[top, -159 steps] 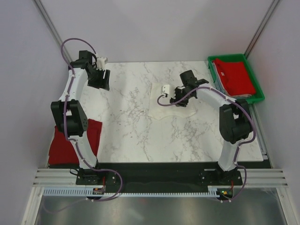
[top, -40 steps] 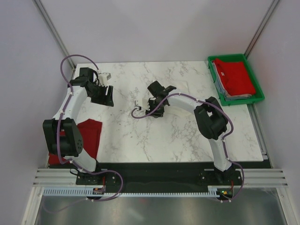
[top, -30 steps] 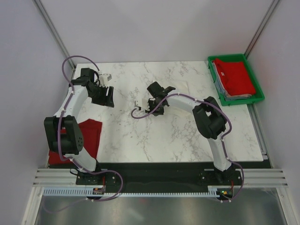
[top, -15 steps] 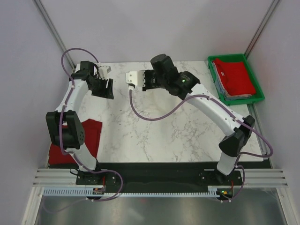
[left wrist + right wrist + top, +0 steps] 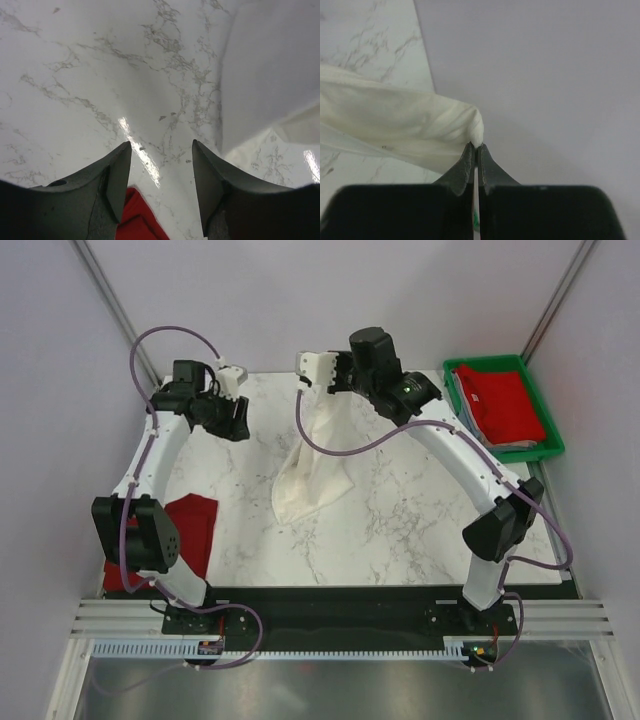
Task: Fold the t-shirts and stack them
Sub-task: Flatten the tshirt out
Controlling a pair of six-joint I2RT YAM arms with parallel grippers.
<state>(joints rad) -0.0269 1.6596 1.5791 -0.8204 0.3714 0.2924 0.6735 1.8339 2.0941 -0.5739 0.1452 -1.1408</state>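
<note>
My right gripper [image 5: 328, 388] is raised high over the back middle of the table and is shut on a corner of a cream t-shirt [image 5: 310, 475]. The shirt hangs down from it, its lower end resting on the marble. In the right wrist view the gripper [image 5: 476, 146] pinches a fold of the cream t-shirt [image 5: 395, 125]. My left gripper [image 5: 237, 423] is open and empty at the back left, apart from the shirt. In the left wrist view the gripper [image 5: 161, 145] shows the cream t-shirt [image 5: 270, 70] at the right and a red t-shirt [image 5: 137, 222] below.
A green tray [image 5: 545, 445] at the back right holds folded red t-shirts [image 5: 505, 400]. Another red t-shirt [image 5: 192, 525] hangs over the table's left edge near the left arm's base. Grey walls close in behind and at both sides.
My right gripper has risen from low over the table's middle to high at the back, pulling the cream t-shirt up so it hangs. My left gripper has shifted slightly at the back left.
</note>
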